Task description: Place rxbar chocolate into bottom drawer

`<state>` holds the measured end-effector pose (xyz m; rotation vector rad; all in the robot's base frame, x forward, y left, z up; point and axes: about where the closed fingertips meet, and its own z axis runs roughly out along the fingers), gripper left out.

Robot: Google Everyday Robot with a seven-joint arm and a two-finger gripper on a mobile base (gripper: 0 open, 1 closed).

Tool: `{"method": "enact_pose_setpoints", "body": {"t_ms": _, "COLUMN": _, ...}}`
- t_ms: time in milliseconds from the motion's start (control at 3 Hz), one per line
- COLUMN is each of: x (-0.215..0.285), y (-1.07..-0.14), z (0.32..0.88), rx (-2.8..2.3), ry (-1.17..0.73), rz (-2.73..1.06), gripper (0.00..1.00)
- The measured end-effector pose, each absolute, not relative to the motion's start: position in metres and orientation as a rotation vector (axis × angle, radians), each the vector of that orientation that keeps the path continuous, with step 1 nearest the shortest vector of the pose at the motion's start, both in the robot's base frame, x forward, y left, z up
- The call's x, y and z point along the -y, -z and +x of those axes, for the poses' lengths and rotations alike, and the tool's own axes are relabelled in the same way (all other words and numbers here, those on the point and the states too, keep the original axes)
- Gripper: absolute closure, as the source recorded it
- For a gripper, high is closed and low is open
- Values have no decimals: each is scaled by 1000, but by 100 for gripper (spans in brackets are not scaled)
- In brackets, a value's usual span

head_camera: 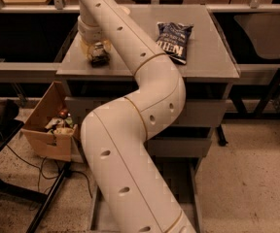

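Pickup looks to be the step in hand: the gripper (pixel 96 49) is down at the front left corner of the worktop (pixel 213 62), right over the rxbar chocolate (pixel 99 59), which lies flat just beside that corner. Whether the gripper is closed on the bar I cannot tell. The next move, as I judge it, calls for a sure hold, a straight lift off the surface, then a long swing down and forward to the bottom drawer (pixel 178 181), which stands pulled out near the floor beneath the two shut drawers. The bar sits close to two worktop edges, so a nudge could tip it off toward the cardboard box (pixel 46 139) below. The chip bag (pixel 175 41) lies well apart to the right. The arm's own bulk hides much of the drawer tray.
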<state>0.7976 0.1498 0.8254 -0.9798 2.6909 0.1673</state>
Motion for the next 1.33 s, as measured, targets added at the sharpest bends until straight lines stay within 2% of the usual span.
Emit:
{"method": "enact_pose_setpoints", "body": {"t_ms": 333, "x": -150, "y": -834, "z": 798, "rx": -2691, "ry": -167, "rz": -980, "gripper": 100}}
{"method": "enact_pose_setpoints", "body": {"t_ms": 667, "x": -149, "y": -837, "z": 792, "rx": -2690, "ry": -167, "rz": -980, "gripper": 100}}
{"method": "enact_pose_setpoints", "body": {"t_ms": 1000, "x": -117, "y": -886, "z": 794, "rx": -2562, "ry": -247, "rz": -1004, "gripper": 100}}
{"method": "enact_pose_setpoints", "body": {"t_ms": 1333, "x": -39, "y": -930, "z": 787, "rx": -2454, "ry": -406, "rz": -948, "gripper": 100}}
